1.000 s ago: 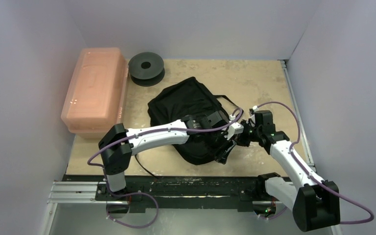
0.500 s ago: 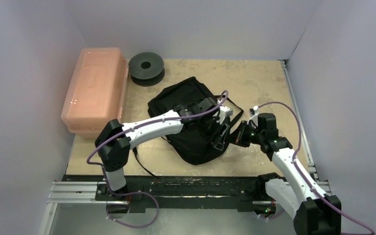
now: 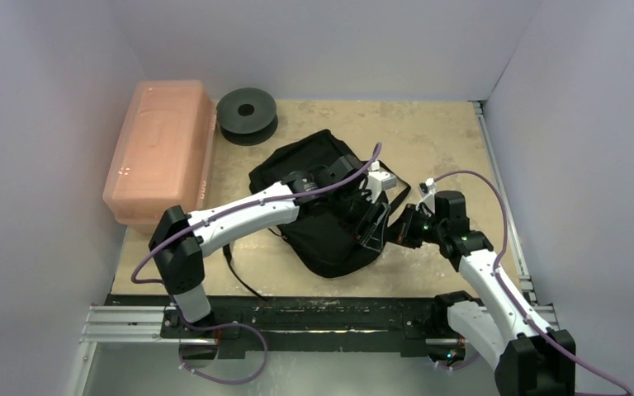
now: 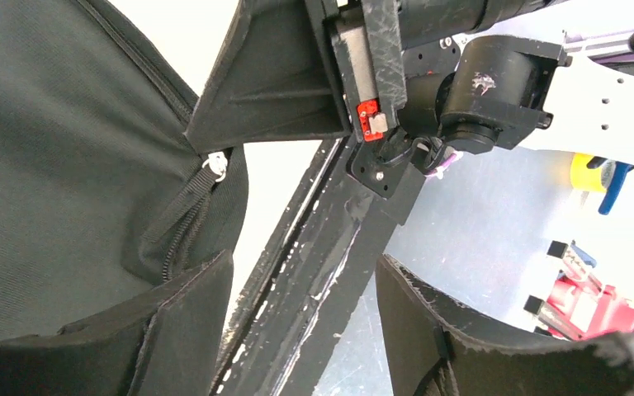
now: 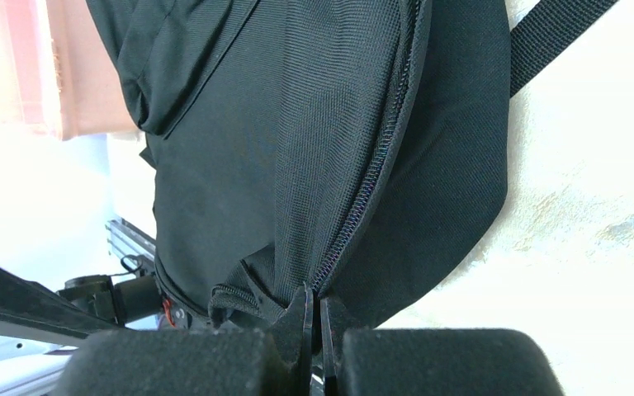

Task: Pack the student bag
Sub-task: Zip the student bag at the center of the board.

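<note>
A pink translucent box (image 3: 163,153) lies along the left edge of the desk (image 3: 437,136), with a black spool (image 3: 247,114) just beside its far end. The student bag (image 3: 309,173) sits mid-desk, near both. The left arm (image 3: 239,216) stretches low across the bag and covers its middle; the left jaws hang released at its right side, nothing between them. The right arm (image 3: 487,276) leans in from the right, the right jaws clenched on bag fabric by the zip (image 5: 380,157). Pale walls enclose the tan desk
</note>
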`<state>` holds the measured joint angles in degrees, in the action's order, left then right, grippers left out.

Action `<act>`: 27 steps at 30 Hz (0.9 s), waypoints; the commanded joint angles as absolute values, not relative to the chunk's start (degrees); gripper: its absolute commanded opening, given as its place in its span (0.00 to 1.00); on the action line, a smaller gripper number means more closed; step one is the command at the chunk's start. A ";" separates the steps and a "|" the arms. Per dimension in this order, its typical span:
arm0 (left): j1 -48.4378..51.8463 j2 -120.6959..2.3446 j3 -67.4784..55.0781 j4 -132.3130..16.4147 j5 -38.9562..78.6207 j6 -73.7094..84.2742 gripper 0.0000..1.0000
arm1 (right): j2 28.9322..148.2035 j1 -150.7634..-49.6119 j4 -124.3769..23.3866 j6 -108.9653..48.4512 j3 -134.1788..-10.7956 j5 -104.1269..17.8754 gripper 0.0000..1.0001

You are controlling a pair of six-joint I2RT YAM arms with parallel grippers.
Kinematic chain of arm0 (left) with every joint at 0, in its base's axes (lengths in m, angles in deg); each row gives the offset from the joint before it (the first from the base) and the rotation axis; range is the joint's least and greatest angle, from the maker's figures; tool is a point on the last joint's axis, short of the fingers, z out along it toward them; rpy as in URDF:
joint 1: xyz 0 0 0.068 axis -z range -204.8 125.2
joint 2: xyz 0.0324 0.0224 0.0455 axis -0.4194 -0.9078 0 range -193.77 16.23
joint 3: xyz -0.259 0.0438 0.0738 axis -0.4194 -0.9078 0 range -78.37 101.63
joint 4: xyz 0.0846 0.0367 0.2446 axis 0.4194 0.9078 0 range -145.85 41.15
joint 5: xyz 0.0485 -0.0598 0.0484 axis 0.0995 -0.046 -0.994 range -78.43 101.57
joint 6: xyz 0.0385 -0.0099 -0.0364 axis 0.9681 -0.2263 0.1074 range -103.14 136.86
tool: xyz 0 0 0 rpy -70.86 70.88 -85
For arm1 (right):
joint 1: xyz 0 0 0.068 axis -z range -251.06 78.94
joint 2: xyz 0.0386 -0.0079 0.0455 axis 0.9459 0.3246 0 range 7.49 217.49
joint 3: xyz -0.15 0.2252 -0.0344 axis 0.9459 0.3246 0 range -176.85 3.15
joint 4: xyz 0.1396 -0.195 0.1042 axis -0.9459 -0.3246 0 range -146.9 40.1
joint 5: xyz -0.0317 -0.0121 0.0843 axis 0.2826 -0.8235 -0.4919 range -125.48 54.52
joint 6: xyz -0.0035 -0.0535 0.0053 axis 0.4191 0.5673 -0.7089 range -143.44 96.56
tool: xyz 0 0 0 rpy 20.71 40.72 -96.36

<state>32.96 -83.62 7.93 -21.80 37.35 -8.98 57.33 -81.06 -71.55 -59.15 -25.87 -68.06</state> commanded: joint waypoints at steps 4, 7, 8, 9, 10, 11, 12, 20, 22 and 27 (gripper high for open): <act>30.94 -88.58 16.84 -16.40 37.02 -3.00 0.56 | 56.52 -81.08 -71.64 -56.75 -29.11 -71.25 0.00; 30.94 -91.76 19.15 -15.85 36.37 -1.63 0.49 | 56.18 -81.03 -71.70 -56.73 -29.14 -71.55 0.00; 30.93 -92.40 19.46 -16.37 36.12 -1.24 0.49 | 56.06 -81.00 -71.55 -56.83 -29.07 -71.71 0.00; 30.85 -92.97 19.65 -16.83 36.00 -0.66 0.48 | 56.00 -81.07 -71.38 -56.91 -28.95 -71.92 0.00; 30.84 -93.77 20.21 -16.69 36.49 -0.10 0.48 | 55.96 -81.08 -71.21 -56.93 -28.94 -72.02 0.00; 30.85 -94.91 20.95 -16.20 37.08 0.24 0.48 | 56.00 -81.07 -71.17 -56.93 -28.92 -72.04 0.00; 30.84 -95.63 21.62 -15.60 37.36 0.45 0.49 | 56.08 -81.03 -71.09 -56.93 -28.91 -72.12 0.00; 30.85 -97.06 20.10 -15.69 38.05 0.53 0.36 | 56.57 -81.02 -70.91 -56.63 -28.89 -72.58 0.00; 30.84 -96.17 19.13 -16.50 38.25 0.11 0.30 | 56.62 -81.08 -70.86 -56.64 -28.79 -72.65 0.00; 30.84 -93.28 16.53 -17.15 37.67 -0.28 0.20 | 56.96 -81.02 -70.77 -56.47 -28.75 -72.56 0.00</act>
